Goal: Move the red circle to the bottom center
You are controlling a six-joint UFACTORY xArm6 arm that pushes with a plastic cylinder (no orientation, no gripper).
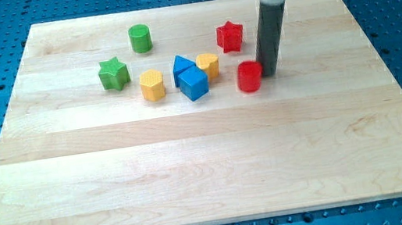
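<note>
No pincer here, so my tip touching the red circle at its 3 o'clock should swing to 12 and shove toward 6 on the desk.

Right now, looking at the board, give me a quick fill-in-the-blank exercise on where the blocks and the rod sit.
1. My tip rests just to the view's ____ of the red circle.
2. The red star lies toward the view's ____ from the red circle.
3. The green star is the block farthest toward the view's ____.
4. The green cylinder stands ____ from the other blocks.

Missing words: right; top; left; apart
</note>
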